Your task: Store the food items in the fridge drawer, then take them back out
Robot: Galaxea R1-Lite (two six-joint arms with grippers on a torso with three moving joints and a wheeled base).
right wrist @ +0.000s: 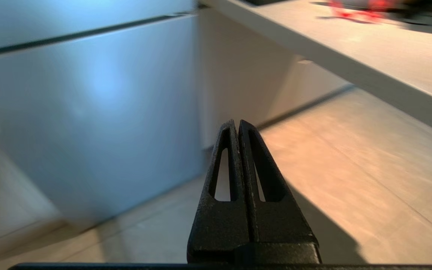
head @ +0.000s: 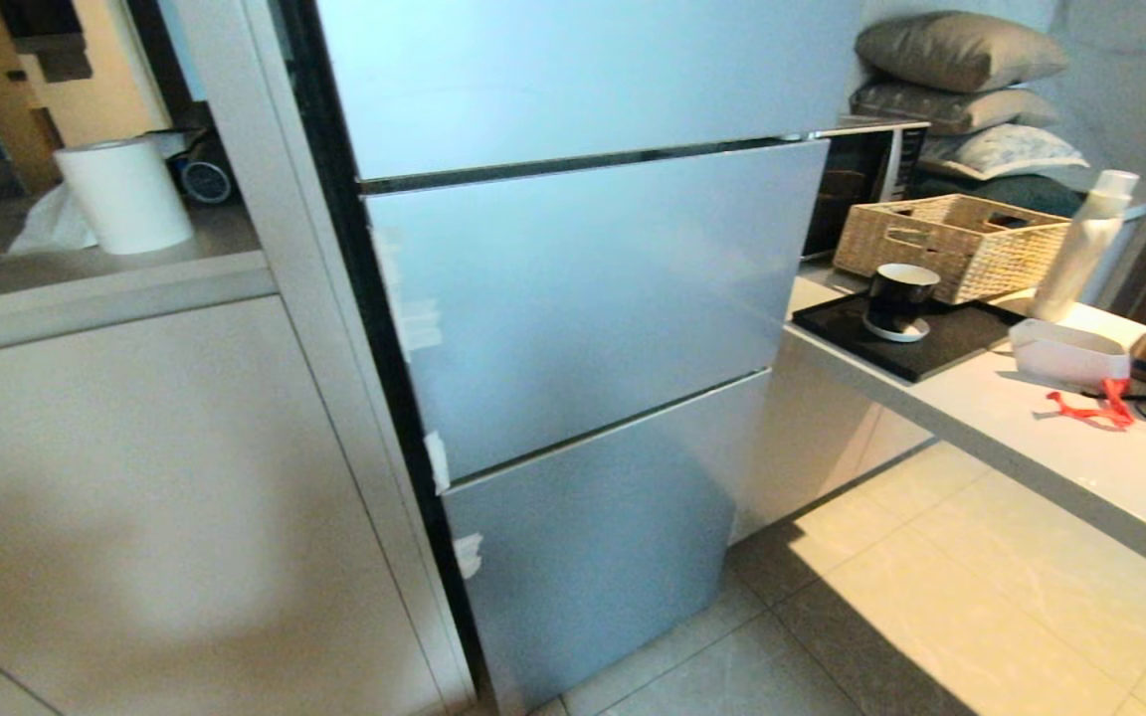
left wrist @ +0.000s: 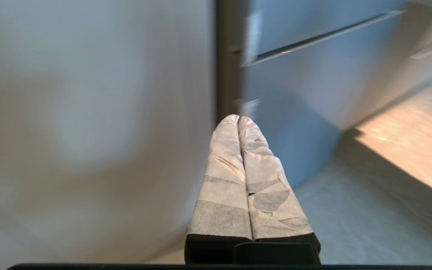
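**Desk:** What is being shown, and which step is in hand?

**Caption:** The fridge (head: pixel 583 298) is being faced with all of its silver-blue door panels closed, so the opening step is judged not yet done. Nothing is being carried. The left tool (left wrist: pixel 238 119), its fingers wrapped in pale tape, is being held with the fingers pressed together and empty, low before the fridge's bottom panel. The right tool (right wrist: pixel 237 123) is likewise being held fully closed and empty, low over the floor (right wrist: pixel 351 180) between the fridge and the surface (head: pixel 1031 438).

**Desk:** And the task's things?

**Caption:** The clear drawer is not being shown in any view; it is presumed to be behind one of the closed panels. The food items cannot be made out either. On the surface, a wicker basket (head: pixel 951 244), a dark mug (head: pixel 899 298) on a black tray (head: pixel 916 343), a white tub (head: pixel 1065 350) near the front edge and a red strap (head: pixel 1095 408) are being seen.

**Desk:** What is being called for next?

**Caption:** A panel is likely to be pulled open first, which would require a tool to be opened and set against a panel's edge; the seams are narrow, so slipping is judged a risk.
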